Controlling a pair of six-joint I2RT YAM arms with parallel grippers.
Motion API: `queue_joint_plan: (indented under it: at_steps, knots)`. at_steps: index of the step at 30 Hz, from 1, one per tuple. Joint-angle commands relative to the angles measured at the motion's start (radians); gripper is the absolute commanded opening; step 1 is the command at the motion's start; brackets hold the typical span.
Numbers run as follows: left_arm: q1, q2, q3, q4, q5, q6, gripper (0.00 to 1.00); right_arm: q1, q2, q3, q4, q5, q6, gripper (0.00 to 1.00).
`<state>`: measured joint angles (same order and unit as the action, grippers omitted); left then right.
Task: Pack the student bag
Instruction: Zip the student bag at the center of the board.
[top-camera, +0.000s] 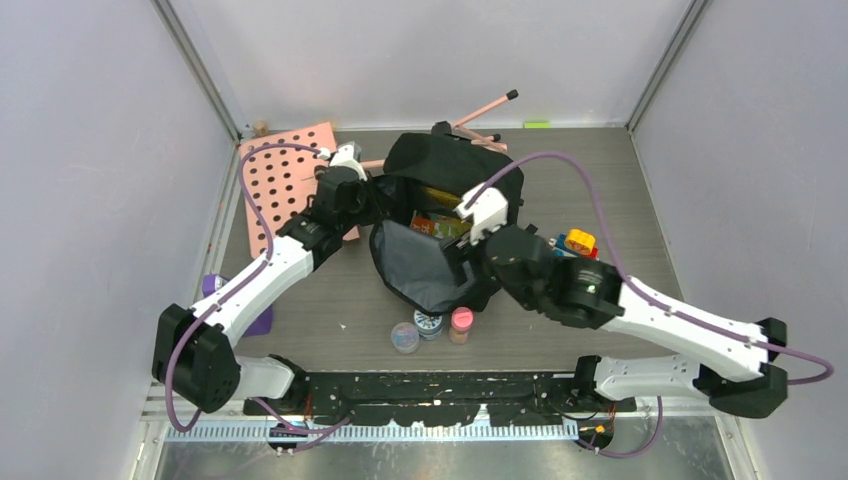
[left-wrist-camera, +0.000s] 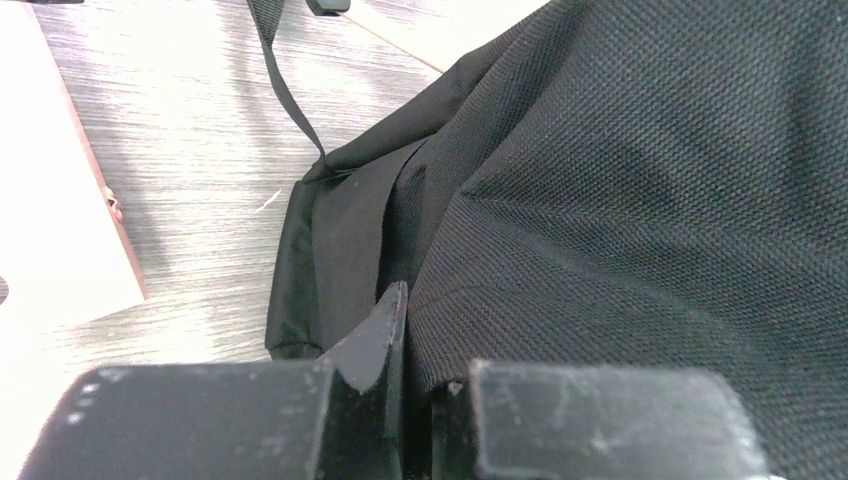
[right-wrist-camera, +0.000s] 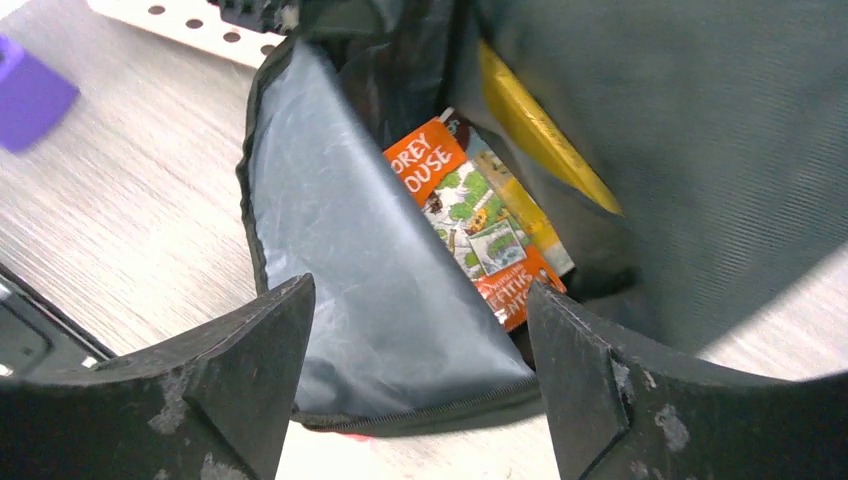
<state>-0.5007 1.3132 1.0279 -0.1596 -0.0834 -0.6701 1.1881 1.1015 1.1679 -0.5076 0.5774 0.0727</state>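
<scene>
This is a robotics lab test cell, not a lived-in room. The student bag (top-camera: 450, 160) lies on a grey wood-grain table (top-camera: 620, 190) boxed in by plain pale walls (top-camera: 90, 150). Aluminium frame posts (top-camera: 200, 68) rise at the corners behind the bag. In front of the bag, two white-and-black robot arms (top-camera: 262, 278) stand on a black perforated mounting plate (top-camera: 450, 385), trailing purple cables (top-camera: 560, 158). Left of the bag lies a pink pegboard (top-camera: 290, 165).

Bright, even light from above, soft shadows; glare washes out the table (left-wrist-camera: 190, 120) in wrist views.
</scene>
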Motion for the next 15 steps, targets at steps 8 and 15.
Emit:
queue_joint_plan:
  at_steps: [8, 15]
  knots:
    - [0.081, -0.033, 0.014, 0.030, 0.039, 0.019, 0.00, -0.304, -0.230, 0.061, -0.378, -0.177, 0.278, 0.88]
    - [0.163, -0.014, 0.068, -0.016, 0.056, 0.043, 0.00, -0.511, -0.339, -0.131, -0.211, -0.579, 0.220, 0.90]
